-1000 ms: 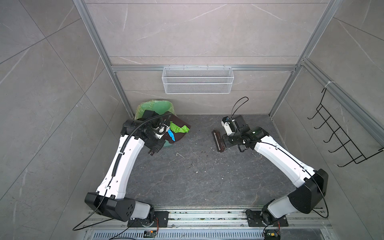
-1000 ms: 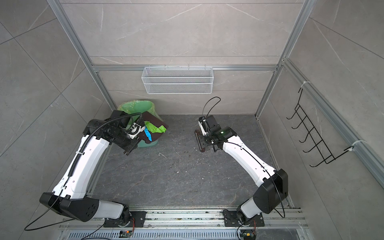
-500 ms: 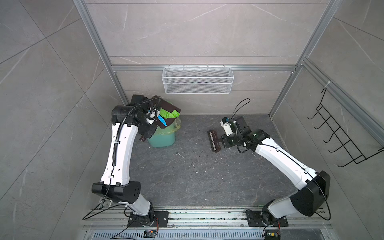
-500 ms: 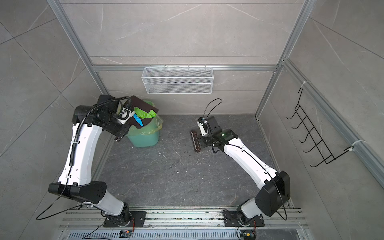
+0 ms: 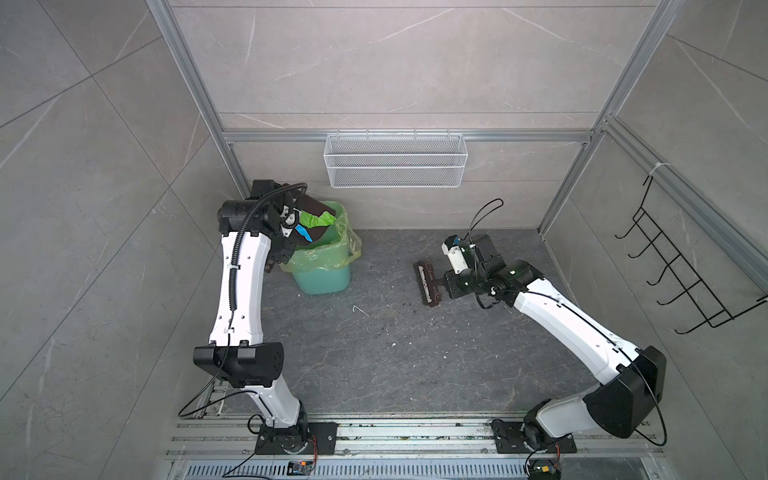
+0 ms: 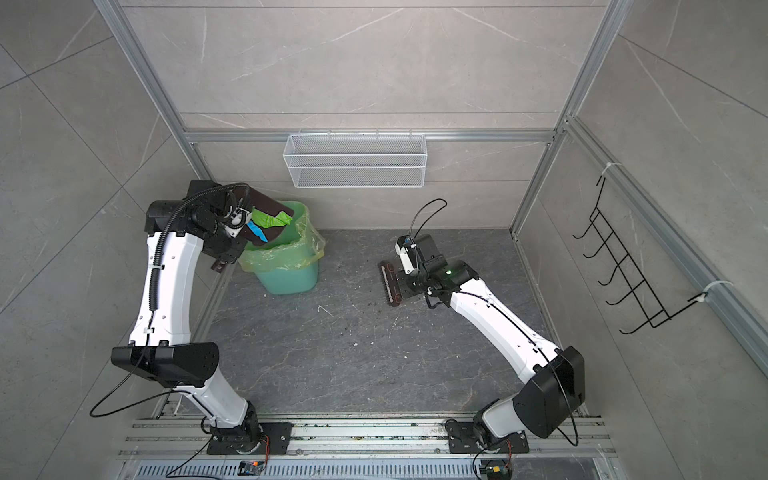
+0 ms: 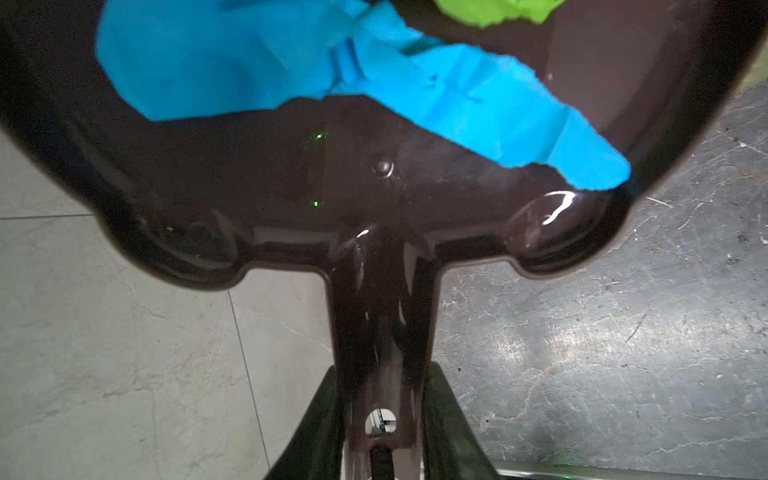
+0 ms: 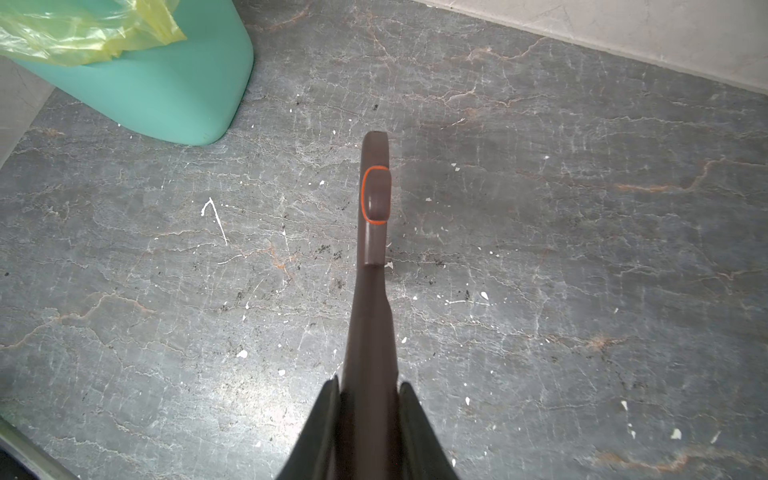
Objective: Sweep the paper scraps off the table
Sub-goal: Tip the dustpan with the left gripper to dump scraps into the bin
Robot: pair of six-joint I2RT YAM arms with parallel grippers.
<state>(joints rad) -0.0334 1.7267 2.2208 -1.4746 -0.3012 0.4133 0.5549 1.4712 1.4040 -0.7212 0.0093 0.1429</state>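
Dark veined table (image 5: 374,365), flecked with white crumbs (image 8: 242,354), has its paper scraps (image 5: 309,219) up in the brown dustpan (image 7: 374,187), which is tilted over the green bin (image 5: 324,274) at the back left. A blue strip lies crosswise to the pan's handle and a green piece stretches over the bin's mouth. The left gripper (image 7: 382,374) clamps that handle. The right gripper (image 8: 370,382) clamps the brush (image 5: 426,284) handle — head running near-to-far.

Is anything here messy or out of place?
Mostly tidy. Tiny white crumbs and dark specks dot the table. A blue scrap and a green scrap are in the tilted dustpan above the bin, not yet dropped in.
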